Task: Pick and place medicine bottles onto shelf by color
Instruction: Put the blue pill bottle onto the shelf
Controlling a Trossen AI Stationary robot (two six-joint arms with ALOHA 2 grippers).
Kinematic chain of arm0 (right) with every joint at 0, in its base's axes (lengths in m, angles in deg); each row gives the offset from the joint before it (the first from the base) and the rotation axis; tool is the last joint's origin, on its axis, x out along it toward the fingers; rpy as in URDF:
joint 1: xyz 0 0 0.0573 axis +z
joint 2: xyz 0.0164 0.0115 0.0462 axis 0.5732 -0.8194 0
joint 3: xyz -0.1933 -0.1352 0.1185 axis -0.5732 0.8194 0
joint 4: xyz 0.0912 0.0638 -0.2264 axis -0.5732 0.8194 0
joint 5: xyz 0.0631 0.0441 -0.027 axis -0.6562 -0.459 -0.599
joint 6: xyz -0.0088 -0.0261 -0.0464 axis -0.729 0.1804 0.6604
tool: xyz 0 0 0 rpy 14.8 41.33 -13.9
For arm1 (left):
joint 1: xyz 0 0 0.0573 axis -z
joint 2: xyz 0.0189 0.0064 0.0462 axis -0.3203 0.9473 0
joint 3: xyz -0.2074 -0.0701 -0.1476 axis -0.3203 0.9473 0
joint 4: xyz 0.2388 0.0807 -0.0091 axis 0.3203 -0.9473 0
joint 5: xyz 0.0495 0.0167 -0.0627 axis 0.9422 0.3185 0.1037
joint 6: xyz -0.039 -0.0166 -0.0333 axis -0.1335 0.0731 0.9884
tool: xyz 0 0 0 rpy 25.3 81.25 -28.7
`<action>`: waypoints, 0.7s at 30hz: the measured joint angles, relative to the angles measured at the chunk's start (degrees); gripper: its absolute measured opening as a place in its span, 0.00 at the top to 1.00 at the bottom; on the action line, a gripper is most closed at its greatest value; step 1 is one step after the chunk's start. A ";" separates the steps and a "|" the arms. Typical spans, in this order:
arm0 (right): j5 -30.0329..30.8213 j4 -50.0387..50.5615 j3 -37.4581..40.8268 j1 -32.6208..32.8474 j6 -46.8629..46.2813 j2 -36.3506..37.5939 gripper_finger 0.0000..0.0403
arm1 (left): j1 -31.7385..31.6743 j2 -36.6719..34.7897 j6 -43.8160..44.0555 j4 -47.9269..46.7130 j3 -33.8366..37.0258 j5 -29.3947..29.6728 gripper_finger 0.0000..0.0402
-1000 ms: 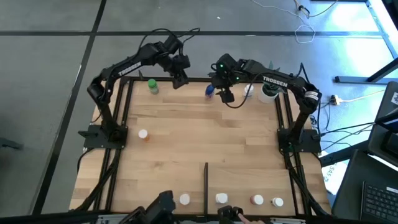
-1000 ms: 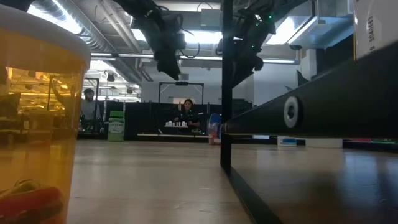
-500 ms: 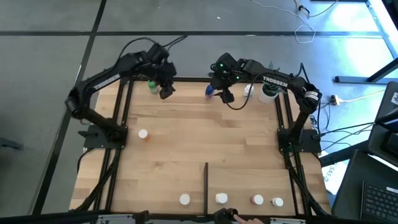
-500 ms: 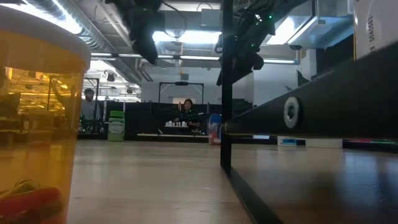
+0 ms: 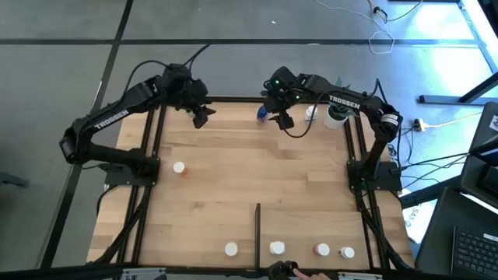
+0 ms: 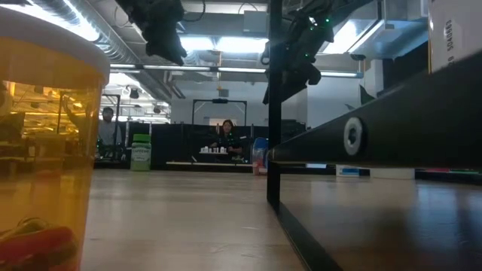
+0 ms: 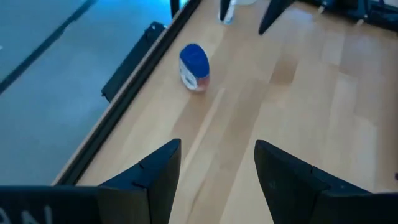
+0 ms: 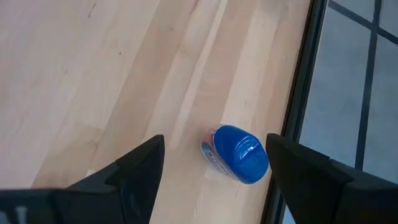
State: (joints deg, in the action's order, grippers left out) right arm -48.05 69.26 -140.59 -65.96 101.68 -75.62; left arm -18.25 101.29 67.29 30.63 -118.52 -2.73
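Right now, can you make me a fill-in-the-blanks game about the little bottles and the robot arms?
1. The bottle between the right gripper's fingers has a ____ cap.
2. Both grippers' fingers are ____ and hold nothing.
3. The black divider bar has ____ white-capped bottle on its left at the near edge.
4. The left gripper hangs over the table's ____ edge.

Missing words: blue; open; one; far

Left gripper (image 5: 200, 120) raised at far left, fingers apart, empty. Right gripper (image 5: 283, 121) at far centre, fingers spread, empty.
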 joint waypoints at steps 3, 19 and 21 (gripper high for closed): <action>0.00 -0.02 0.00 0.00 0.00 0.00 0.30 | -0.01 0.00 0.01 0.09 0.00 1.86 0.51; 0.00 -1.01 0.00 0.00 0.00 0.02 0.30 | 0.00 0.02 -0.01 0.04 0.00 4.21 0.51; 0.00 -1.10 -0.01 0.00 0.00 0.02 0.30 | -0.01 0.04 -0.01 0.04 0.00 4.21 0.51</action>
State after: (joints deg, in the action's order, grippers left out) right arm -48.05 68.17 -140.60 -65.96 101.68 -75.60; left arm -18.26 101.33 67.28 30.66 -118.52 1.48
